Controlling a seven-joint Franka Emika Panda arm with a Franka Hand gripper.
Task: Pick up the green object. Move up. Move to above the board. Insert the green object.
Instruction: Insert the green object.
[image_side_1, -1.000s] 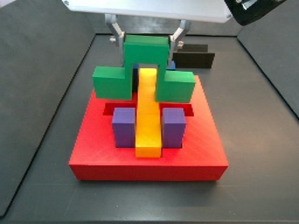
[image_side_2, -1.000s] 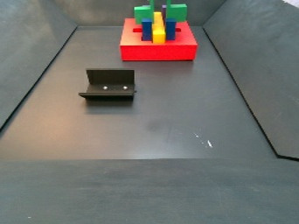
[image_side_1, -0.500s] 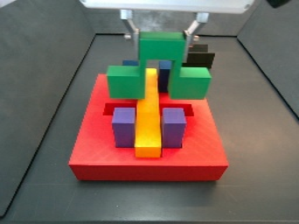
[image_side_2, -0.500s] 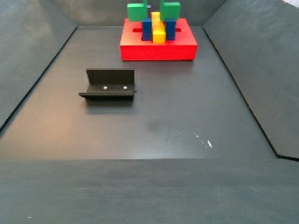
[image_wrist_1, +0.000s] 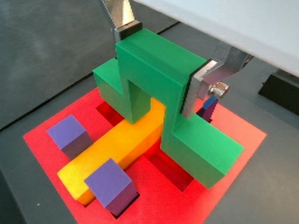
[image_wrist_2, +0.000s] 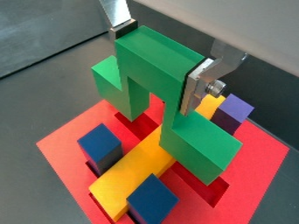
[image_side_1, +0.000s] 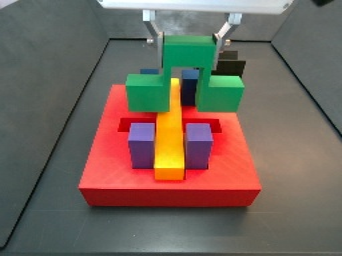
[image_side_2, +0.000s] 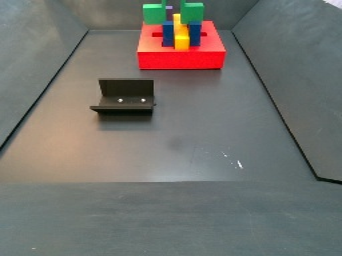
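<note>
1. The fixture (image_side_2: 123, 97) is seen nearest in a side view, at about 9 o'clock on the dark surface (image_side_2: 174, 150), well apart from everything else.
2. The board (image_side_1: 171, 180) is seen beyond it, bearing purple blocks (image_side_1: 142, 142) and a yellow bar (image_side_1: 170, 125).
3. The green object (image_side_1: 185, 78) is held above the board's far part, towards 12 o'clock, off-centre over the yellow bar; its raised middle cube is clamped between the closed plates of the claw (image_wrist_1: 167, 59).
4. A jam is judged possible: if the low cubes are lowered off-line from the recesses (image_wrist_1: 177, 173), they could catch on the red rim or the bar and twist in the grip.
</note>
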